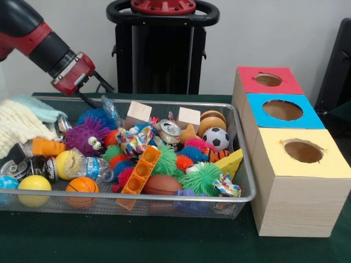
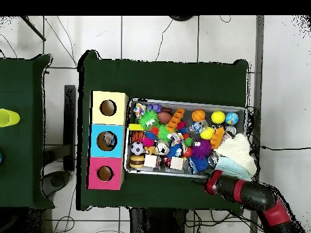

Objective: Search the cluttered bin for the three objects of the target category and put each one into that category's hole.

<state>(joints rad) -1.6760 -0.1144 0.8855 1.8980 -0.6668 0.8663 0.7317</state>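
The wire mesh bin (image 1: 164, 196) is full of toys. One clear water bottle with a blue label (image 1: 92, 167) lies near the bin's front left, beside a yellow ball. A second clear crinkled bottle (image 1: 110, 109) stands at the back left, behind the purple spiky ball. A third bottle seems to lie inside the blue-topped box. My gripper (image 1: 88, 99) hangs from the red wrist over the bin's back left rim, just left of the second bottle. It is fully open. In the overhead view the gripper (image 2: 205, 176) is at the bin's (image 2: 182, 102) lower right edge. The red box's hole (image 1: 268, 80) (image 2: 105, 173) stands empty to the right.
The blue-topped box (image 1: 282, 110) and yellow-topped box (image 1: 303, 151) stand beside the red one. A silver can (image 1: 170, 130), a soccer ball (image 1: 218, 139), wooden blocks (image 1: 137, 113), spiky balls and cloths (image 1: 19, 125) crowd the bin.
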